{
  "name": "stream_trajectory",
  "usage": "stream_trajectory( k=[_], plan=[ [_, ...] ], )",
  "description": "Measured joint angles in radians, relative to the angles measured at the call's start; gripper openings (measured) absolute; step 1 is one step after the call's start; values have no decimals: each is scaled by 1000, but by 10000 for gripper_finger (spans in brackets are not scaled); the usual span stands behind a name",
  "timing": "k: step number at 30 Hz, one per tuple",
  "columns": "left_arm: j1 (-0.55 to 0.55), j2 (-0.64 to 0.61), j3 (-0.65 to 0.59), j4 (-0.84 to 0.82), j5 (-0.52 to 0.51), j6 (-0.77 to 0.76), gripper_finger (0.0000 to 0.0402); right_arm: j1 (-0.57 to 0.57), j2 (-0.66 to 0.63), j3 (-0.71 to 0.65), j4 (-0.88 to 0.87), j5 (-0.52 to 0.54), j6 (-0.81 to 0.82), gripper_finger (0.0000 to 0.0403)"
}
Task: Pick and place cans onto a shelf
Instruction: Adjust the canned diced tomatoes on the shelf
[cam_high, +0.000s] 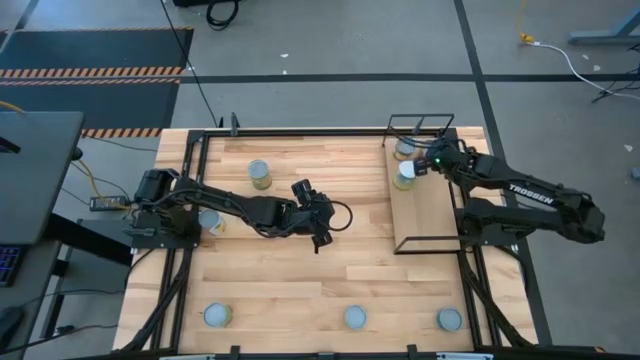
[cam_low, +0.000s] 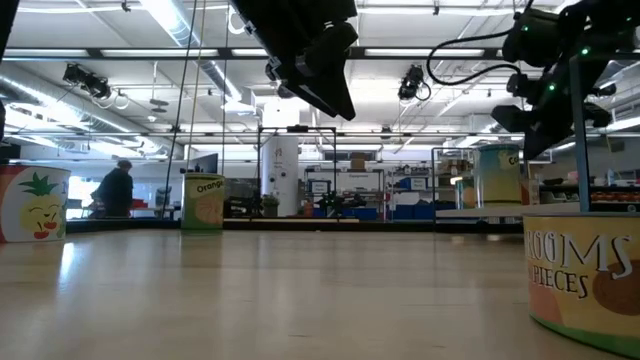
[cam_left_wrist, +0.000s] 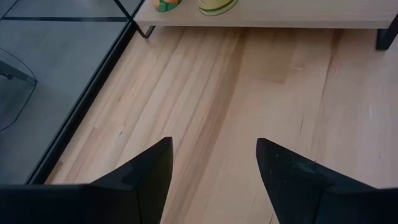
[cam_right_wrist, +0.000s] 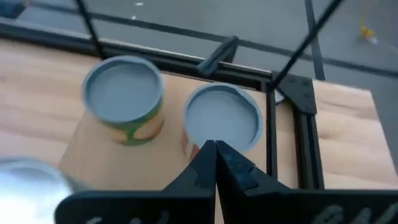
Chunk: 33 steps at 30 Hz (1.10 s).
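Note:
The shelf (cam_high: 430, 215), a brown board in a black wire frame, stands at the table's far right. Three cans (cam_high: 404, 148) (cam_high: 405, 174) stand upright on its far end. In the right wrist view they show as one green-labelled can (cam_right_wrist: 124, 96) and two beside it (cam_right_wrist: 222, 118). My right gripper (cam_right_wrist: 214, 144) is shut and empty, just above and beside one of the three (cam_high: 420, 165). My left gripper (cam_left_wrist: 214, 143) is open over bare planks at the table's middle (cam_high: 320, 232).
More cans stand on the table: one at the far left (cam_high: 260, 172), one half under my left arm (cam_high: 210, 222), three along the near edge (cam_high: 217, 316) (cam_high: 355, 317) (cam_high: 449, 319). The shelf's near half is bare. A black frame (cam_high: 300, 131) rims the table.

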Motion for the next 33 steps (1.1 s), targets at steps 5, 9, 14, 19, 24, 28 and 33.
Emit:
stream_trajectory(
  k=[5,9,14,19,24,28,33],
  plan=[
    [0,0,0,-1,0,1,235,-50,19,-1,8,-50,131,8],
    [0,0,0,-1,0,1,236,-112,56,-1,42,-205,136,17],
    [-4,0,0,0,0,-1,236,-223,105,-1,20,-269,210,14],
    [-20,0,0,3,0,19,236,-296,139,-1,30,-340,273,12],
    [-57,0,0,6,0,91,236,-306,157,-1,34,-335,322,17],
    [-89,0,0,6,0,104,236,-305,157,-1,34,-303,339,20],
    [-130,0,0,-19,0,106,236,-305,157,-1,34,-284,338,20]
  ],
)
